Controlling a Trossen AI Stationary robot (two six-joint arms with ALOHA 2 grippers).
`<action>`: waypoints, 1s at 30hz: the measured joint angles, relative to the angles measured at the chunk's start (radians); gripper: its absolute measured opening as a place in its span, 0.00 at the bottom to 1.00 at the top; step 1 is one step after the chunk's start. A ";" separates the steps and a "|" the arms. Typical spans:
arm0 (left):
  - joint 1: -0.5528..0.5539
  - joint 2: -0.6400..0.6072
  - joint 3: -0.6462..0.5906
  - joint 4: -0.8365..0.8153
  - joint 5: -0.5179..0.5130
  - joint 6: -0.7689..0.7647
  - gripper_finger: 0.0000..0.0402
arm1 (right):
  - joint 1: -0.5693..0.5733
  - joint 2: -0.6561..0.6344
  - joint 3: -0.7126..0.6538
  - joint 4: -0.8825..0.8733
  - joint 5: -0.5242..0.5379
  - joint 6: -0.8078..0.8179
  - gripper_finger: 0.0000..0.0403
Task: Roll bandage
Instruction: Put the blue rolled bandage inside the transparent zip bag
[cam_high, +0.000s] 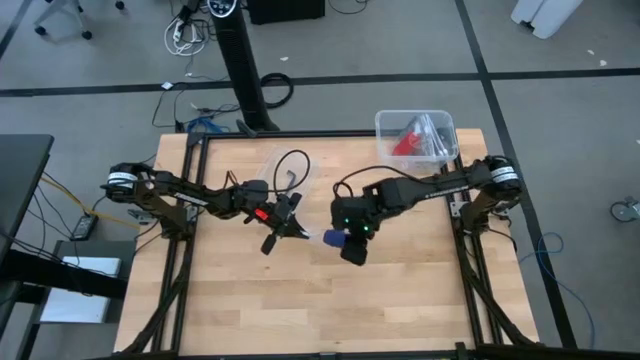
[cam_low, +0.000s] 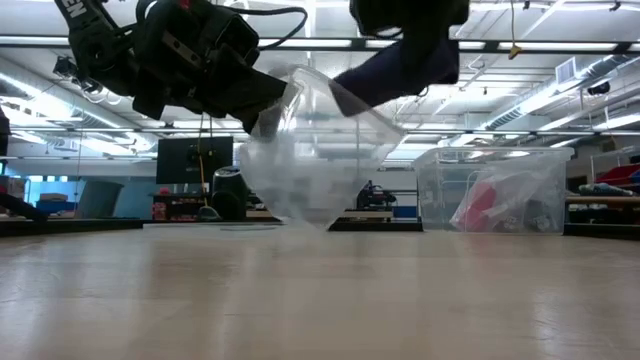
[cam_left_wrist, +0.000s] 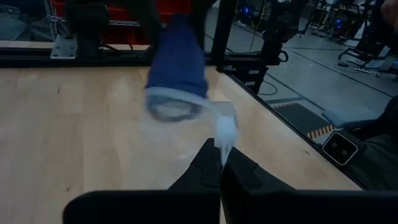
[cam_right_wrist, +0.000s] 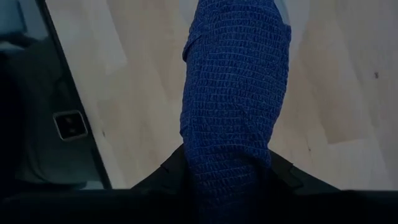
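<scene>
The bandage is a dark blue roll, lifted above the middle of the table, and my right gripper is shut on it. The roll's free end pokes into the mouth of a clear plastic bag. That bag hangs in the air between the two arms. My left gripper is shut on the bag, just left of the roll in the high view. My left gripper pinches a bunched bit of the clear bag's rim between its two fingertips, coming nearly level from the table's left. The bag is clear of the table and hangs from the pinch. My right gripper pinches the bandage roll between its two fingers, which point steeply down and run along the roll. The roll sticks out past the fingertips, clear of the table, with its far end in the bag's mouth.
A clear bin with a red item and plastic bags stands at the table's far right. Another clear bag lies at the far middle. Bare wood lies toward the near edge.
</scene>
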 joint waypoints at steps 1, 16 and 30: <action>0.000 0.000 0.000 0.001 0.000 0.000 0.00 | -0.014 0.007 0.001 0.001 -0.013 0.006 0.28; -0.006 0.003 0.075 -0.099 -0.019 0.034 0.00 | -0.085 0.077 -0.001 0.169 -0.245 -0.067 0.27; -0.028 0.003 0.090 -0.103 -0.025 0.034 0.00 | -0.097 0.077 -0.001 0.182 -0.259 0.094 0.38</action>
